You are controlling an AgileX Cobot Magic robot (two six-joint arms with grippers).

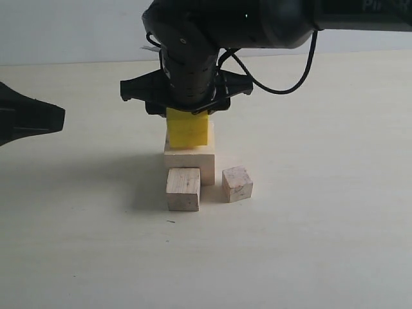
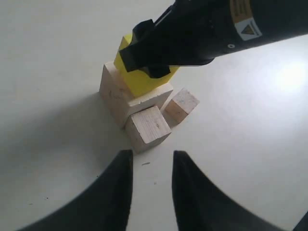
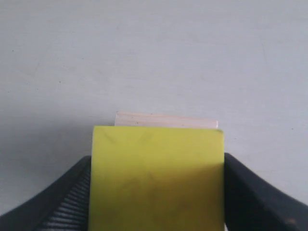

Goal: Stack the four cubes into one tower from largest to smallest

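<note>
The right tool (image 1: 187, 111) clamps the yellow cube (image 1: 187, 131), which rests atop the large cube (image 1: 188, 161). It looks best to settle it flat and centred there before letting go, then rise straight up. The left tool (image 2: 151, 183) hangs half-open and empty, well apart from the large cube.

yellow cube (image 1: 188, 132) top: hidden by right tool (image 1: 187, 111) | large cube (image 3: 166, 120): mostly covered

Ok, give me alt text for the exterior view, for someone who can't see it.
The black right claw grips a bright yellow cube that sits on a large pale wooden cube. A medium pale wooden cube and a small pale wooden cube stand in front on the pale table. The left claw is at the left edge.
</note>
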